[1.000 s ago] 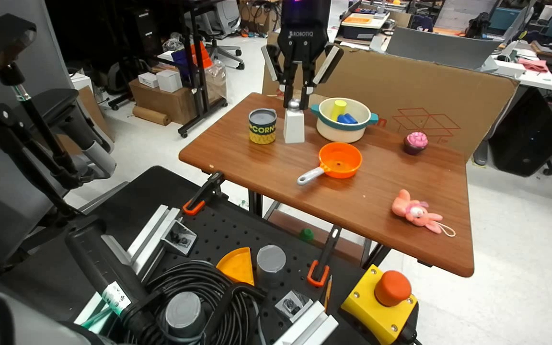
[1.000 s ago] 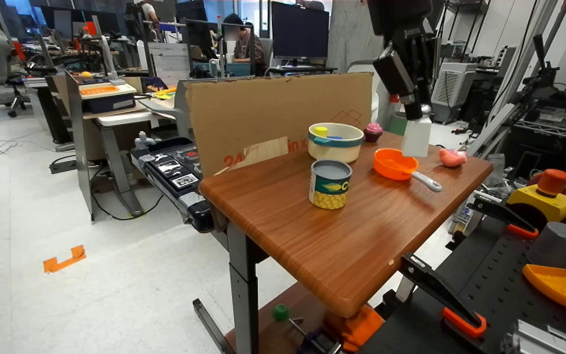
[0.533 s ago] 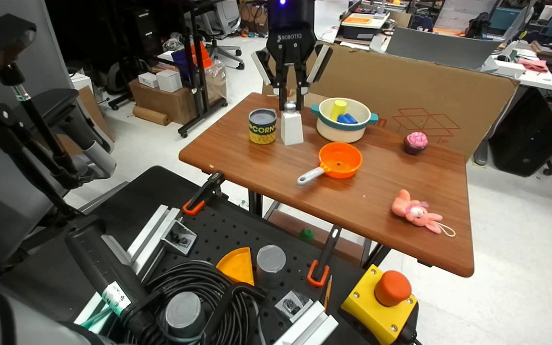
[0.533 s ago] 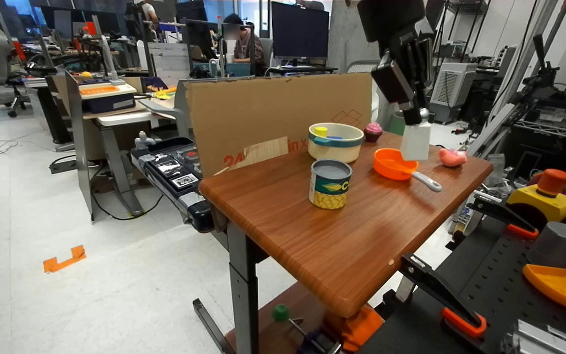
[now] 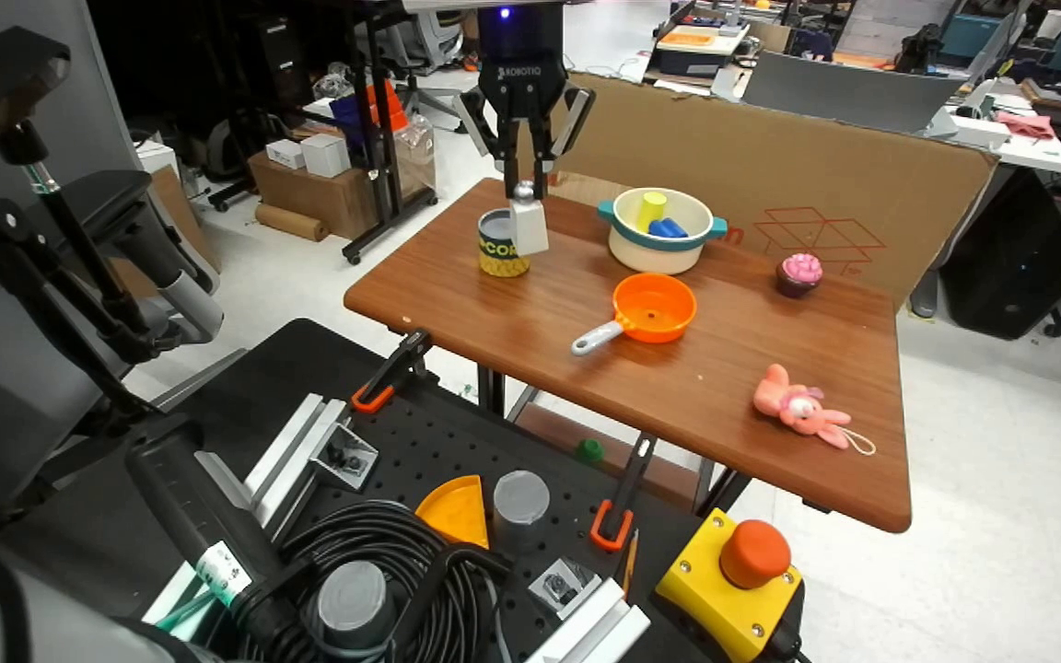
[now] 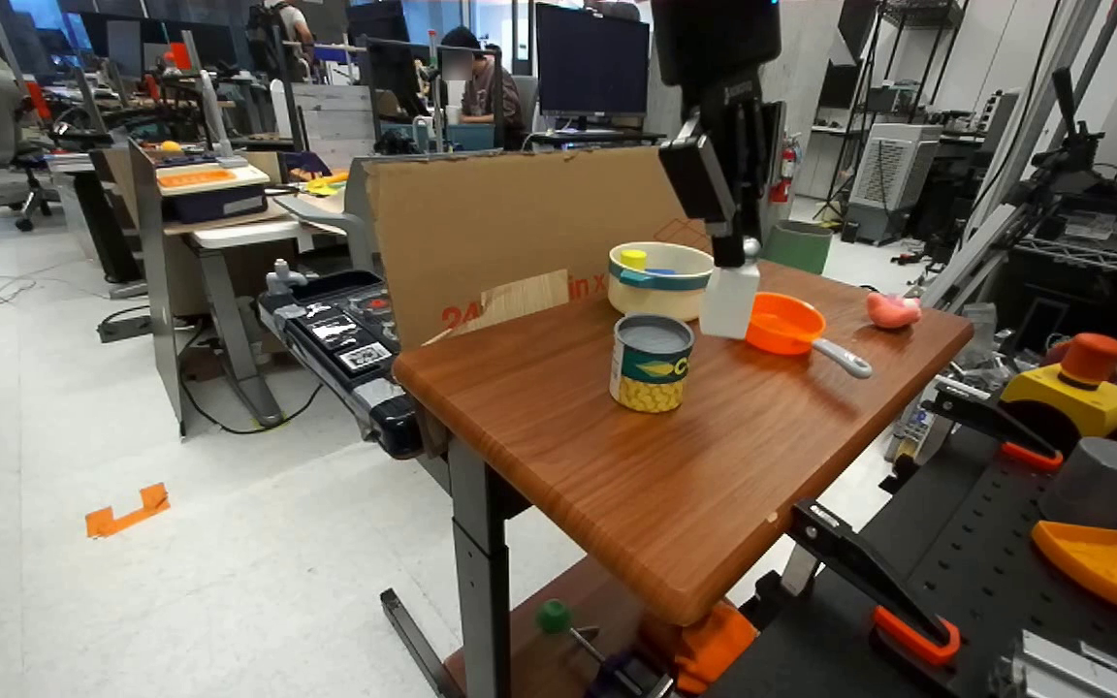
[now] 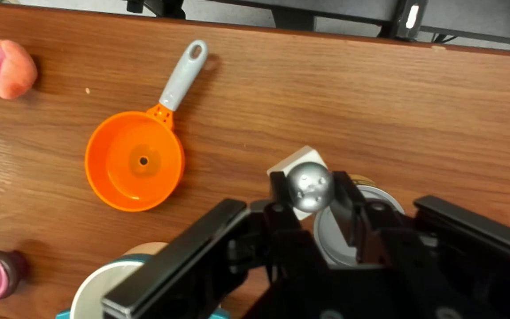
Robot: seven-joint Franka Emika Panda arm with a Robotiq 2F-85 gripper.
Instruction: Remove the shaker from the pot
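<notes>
The gripper (image 5: 525, 191) and shaker (image 5: 530, 231) moved toward the corn can (image 5: 495, 250). The jaws, a little apart, pinch the shaker's round top. In the wrist view, it's at three o'clock from the pot (image 7: 120, 155).

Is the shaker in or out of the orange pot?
Out. The wrist view shows the gripper holding the shaker apart from the orange pot, whose bare bottom is visible.

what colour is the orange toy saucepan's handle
The saucepan's handle is pale grey; it shows best in the wrist view.
</notes>
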